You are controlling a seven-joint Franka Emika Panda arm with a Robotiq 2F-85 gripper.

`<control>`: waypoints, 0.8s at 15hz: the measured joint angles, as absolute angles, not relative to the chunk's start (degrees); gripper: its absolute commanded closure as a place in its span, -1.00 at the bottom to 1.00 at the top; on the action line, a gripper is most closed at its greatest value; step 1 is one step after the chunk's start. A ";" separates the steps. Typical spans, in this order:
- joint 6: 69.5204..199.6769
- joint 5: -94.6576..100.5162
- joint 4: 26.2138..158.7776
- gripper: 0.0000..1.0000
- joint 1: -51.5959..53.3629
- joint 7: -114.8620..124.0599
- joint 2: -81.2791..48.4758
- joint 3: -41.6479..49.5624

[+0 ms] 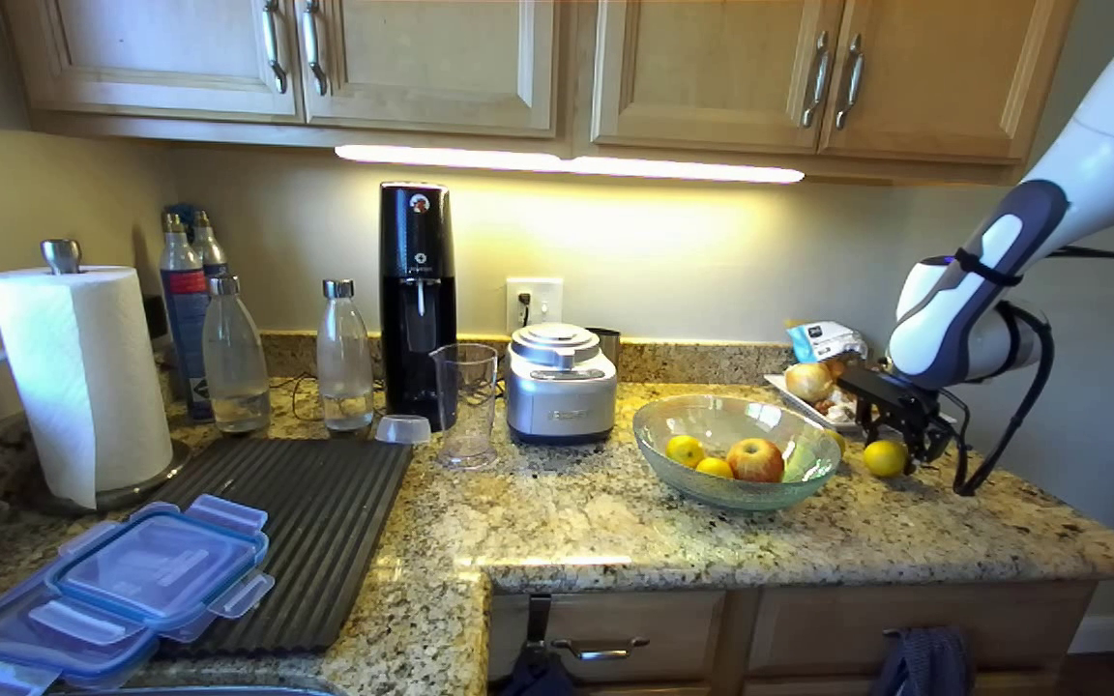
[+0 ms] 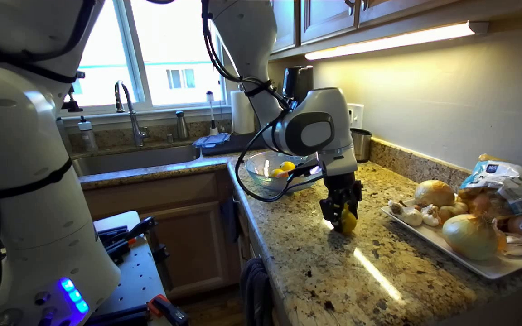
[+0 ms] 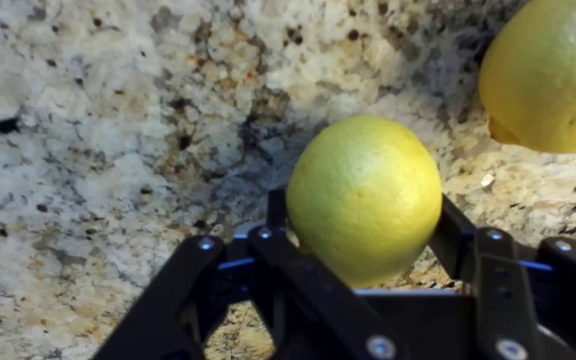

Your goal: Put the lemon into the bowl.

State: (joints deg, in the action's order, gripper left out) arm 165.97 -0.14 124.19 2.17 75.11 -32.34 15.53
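A yellow lemon (image 3: pixel 363 195) sits between the two fingers of my gripper (image 3: pixel 362 202), and both fingers are closing on its sides. In an exterior view the lemon (image 2: pixel 349 221) shows low between the fingers of the gripper (image 2: pixel 339 213), at counter level. I cannot tell whether it still touches the counter. A second yellow lemon (image 3: pixel 548 75) lies close by on the counter in the wrist view. The clear greenish glass bowl (image 1: pixel 741 495) stands beside the gripper and also shows in an exterior view (image 2: pixel 257 170). It holds yellow lemons and a red apple (image 1: pixel 755 459).
A white plate (image 2: pixel 442 253) with onions and garlic, and a bag (image 2: pixel 510 181), lie near the wall. A silver food processor (image 1: pixel 561 391), a clear jug (image 1: pixel 466 411) and a black soda machine (image 1: pixel 418 300) stand beyond the bowl. Cabinets (image 1: pixel 712 77) hang above.
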 measured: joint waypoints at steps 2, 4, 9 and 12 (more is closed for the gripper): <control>165.97 -0.75 124.13 0.24 2.17 74.61 -32.33 15.53; 165.97 -1.13 124.12 0.28 2.18 74.27 -32.32 15.57; 165.96 -1.17 124.12 0.29 2.39 74.05 -32.31 16.39; 165.96 -1.16 124.12 0.29 3.14 73.88 -32.14 17.70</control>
